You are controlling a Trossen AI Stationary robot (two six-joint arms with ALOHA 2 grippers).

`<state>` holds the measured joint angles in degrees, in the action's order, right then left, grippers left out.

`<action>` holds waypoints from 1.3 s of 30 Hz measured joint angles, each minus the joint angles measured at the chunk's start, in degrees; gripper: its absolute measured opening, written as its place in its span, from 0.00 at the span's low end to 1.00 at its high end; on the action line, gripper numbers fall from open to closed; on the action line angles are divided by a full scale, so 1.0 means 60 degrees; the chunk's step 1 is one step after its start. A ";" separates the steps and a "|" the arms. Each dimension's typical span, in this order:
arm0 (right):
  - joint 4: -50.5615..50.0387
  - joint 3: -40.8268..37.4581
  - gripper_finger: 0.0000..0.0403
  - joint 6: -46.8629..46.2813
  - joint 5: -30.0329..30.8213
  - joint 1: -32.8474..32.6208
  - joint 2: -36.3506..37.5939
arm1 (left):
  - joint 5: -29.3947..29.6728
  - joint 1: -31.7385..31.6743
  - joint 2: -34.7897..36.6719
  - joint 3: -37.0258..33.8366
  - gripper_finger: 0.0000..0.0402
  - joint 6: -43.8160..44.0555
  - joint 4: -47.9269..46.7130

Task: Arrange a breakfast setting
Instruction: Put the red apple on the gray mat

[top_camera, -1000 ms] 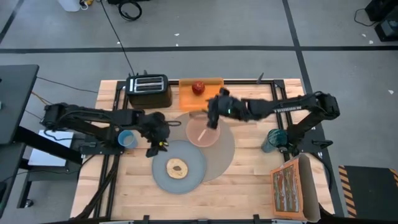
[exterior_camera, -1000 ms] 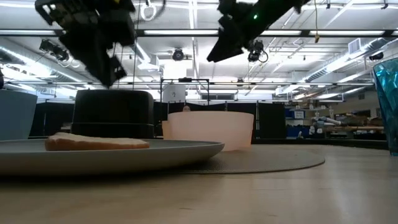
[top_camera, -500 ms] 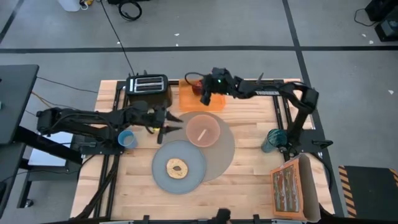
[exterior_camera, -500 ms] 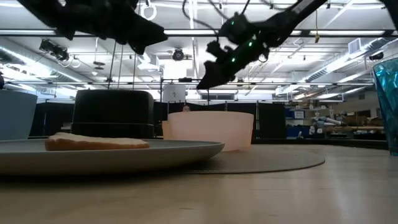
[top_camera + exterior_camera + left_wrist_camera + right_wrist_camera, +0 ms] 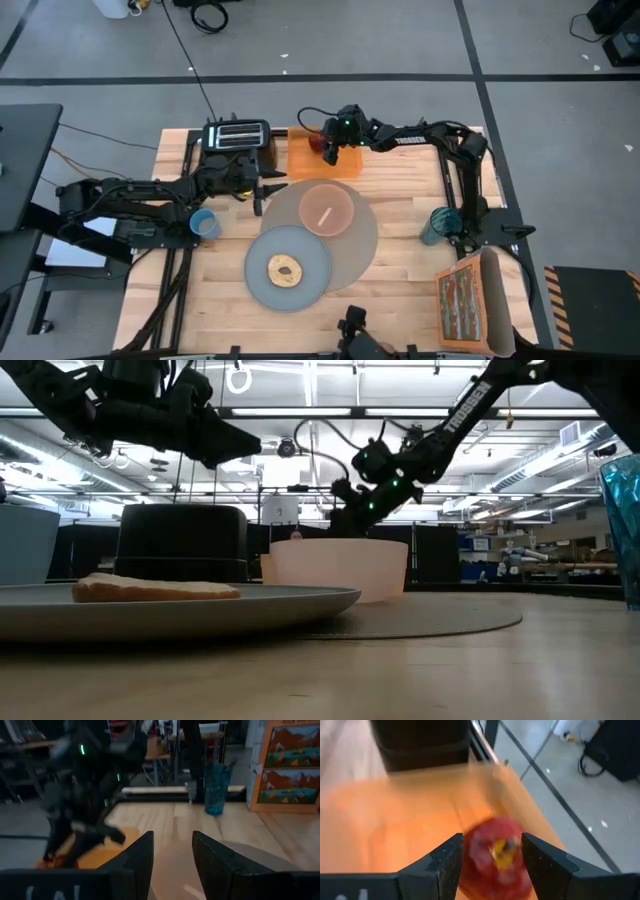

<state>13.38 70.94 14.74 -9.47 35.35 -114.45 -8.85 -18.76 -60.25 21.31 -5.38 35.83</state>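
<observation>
A red apple (image 5: 317,142) (image 5: 494,845) rests on an orange tray (image 5: 303,160) at the table's far edge. My right gripper (image 5: 326,152) (image 5: 492,866) is open, with one finger on each side of the apple. A round grey mat (image 5: 362,245) holds a pink bowl (image 5: 327,209) with a spoon (image 5: 325,213) in it. A blue-grey plate (image 5: 262,275) with a bagel (image 5: 286,268) overlaps the mat's near left. A small blue cup (image 5: 204,224) stands left of the plate. My left gripper (image 5: 262,191) (image 5: 172,862) hovers open and level near the toaster, with nothing between its fingers. My right gripper comes at the apple slanting down from the table's right, its two fingers (image 5: 445,865) flanking the apple's sides. Whether they touch the apple I cannot tell. The apple sits on the tray.
A black toaster (image 5: 238,145) stands at the far left beside the tray. A teal glass (image 5: 440,225) stands at the right, and a picture box (image 5: 468,305) at the near right corner. Bare wood lies between the mat and the glass.
My right gripper has gone from above the bowl toward the table's far edge and down to the apple on the tray. My left gripper has moved from beside the plate toward the toaster and tipped from pointing down to level.
</observation>
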 joint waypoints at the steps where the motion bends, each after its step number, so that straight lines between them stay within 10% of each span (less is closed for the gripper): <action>1: 0.0235 0.0010 0.51 -0.0083 -0.0018 0.0037 -0.0111 | 0.0003 -0.0020 0.0000 0.0003 0.35 -0.0093 0.0050; 30: 0.0795 0.0006 0.04 -0.0280 -0.0081 0.0088 -0.0227 | 0.0013 -0.0962 0.0000 0.0003 0.35 -0.0278 0.0131; 39: 0.0595 -0.0008 0.05 -0.0357 0.0389 -0.0094 0.0228 | 0.0013 -0.0962 0.0171 0.0003 0.35 -0.0221 -0.0242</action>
<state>16.95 70.89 12.60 -7.14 34.79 -113.08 -8.78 -24.53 -59.22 21.32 -6.71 34.38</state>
